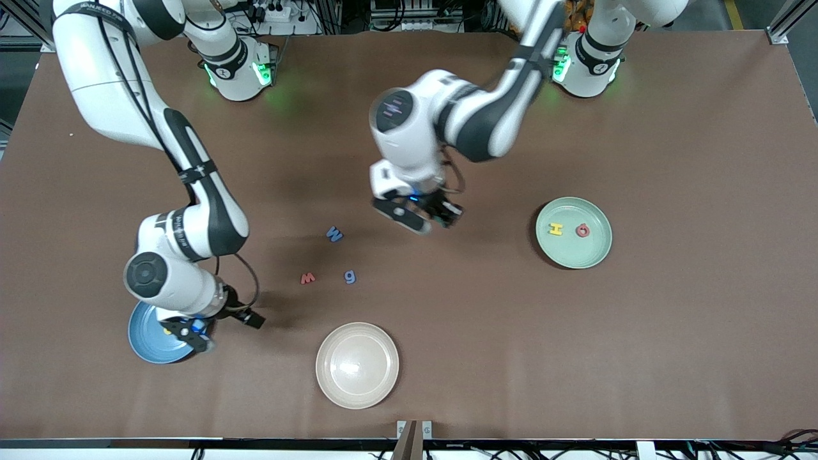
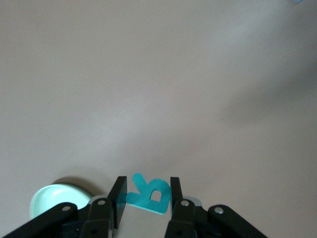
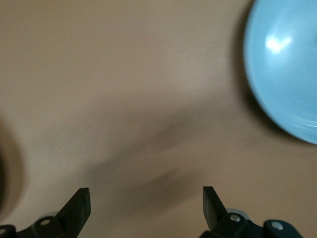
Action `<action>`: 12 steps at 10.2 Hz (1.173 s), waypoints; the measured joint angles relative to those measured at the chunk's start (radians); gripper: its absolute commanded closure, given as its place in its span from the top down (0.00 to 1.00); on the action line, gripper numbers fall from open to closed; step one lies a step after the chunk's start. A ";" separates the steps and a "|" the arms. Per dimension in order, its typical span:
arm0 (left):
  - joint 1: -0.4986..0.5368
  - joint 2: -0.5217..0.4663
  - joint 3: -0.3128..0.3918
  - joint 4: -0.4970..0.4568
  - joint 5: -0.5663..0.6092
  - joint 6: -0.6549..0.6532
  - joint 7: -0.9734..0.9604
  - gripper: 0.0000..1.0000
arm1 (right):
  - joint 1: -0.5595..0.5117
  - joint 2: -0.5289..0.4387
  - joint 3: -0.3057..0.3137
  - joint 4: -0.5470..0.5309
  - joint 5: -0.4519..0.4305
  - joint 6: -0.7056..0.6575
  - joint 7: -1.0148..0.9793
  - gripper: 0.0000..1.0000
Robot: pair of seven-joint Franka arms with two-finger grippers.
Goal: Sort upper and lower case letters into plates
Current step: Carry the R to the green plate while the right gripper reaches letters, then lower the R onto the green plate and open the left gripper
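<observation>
My left gripper (image 1: pixel 427 216) hangs over bare table mid-table, shut on a teal letter R (image 2: pixel 148 194) that sits between its fingertips (image 2: pixel 119 191). The mint green plate (image 1: pixel 601 252) toward the left arm's end holds a yellow H (image 1: pixel 555 229) and a red Q (image 1: pixel 582 230). On the table lie a blue W (image 1: pixel 334 234), a red w (image 1: pixel 308 278) and a blue g (image 1: pixel 349 276). My right gripper (image 1: pixel 192 333) is open and empty over bare table beside the blue plate (image 1: pixel 146 338), with a bit of yellow (image 1: pixel 167 331) showing in the plate.
A beige plate (image 1: pixel 356 364), with nothing in it, stands near the table's front edge, nearer the camera than the loose letters. In the left wrist view the mint plate (image 2: pixel 52 198) shows beside my fingers; in the right wrist view the blue plate (image 3: pixel 285 74) does.
</observation>
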 measured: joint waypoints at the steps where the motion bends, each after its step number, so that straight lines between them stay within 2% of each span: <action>1: 0.033 -0.048 0.002 -0.072 0.000 0.004 0.091 0.33 | 0.045 0.002 0.003 -0.001 -0.004 0.000 -0.052 1.00; 4: 0.091 -0.217 0.007 -0.353 0.026 0.149 0.238 0.33 | 0.185 0.013 0.002 -0.002 -0.011 0.000 -0.210 1.00; 6: 0.154 -0.351 0.008 -0.573 0.041 0.281 0.375 0.33 | 0.223 0.023 0.002 -0.006 -0.012 0.000 -0.312 1.00; 8: 0.236 -0.442 0.010 -0.731 0.042 0.393 0.502 0.33 | 0.241 0.040 0.002 -0.010 -0.012 0.001 -0.381 1.00; 10: 0.297 -0.462 0.009 -0.853 0.042 0.580 0.557 0.33 | 0.268 0.057 0.002 -0.010 -0.012 0.008 -0.408 1.00; 12: 0.344 -0.435 0.008 -0.933 0.043 0.741 0.608 0.36 | 0.308 0.080 0.002 -0.010 -0.012 0.042 -0.410 1.00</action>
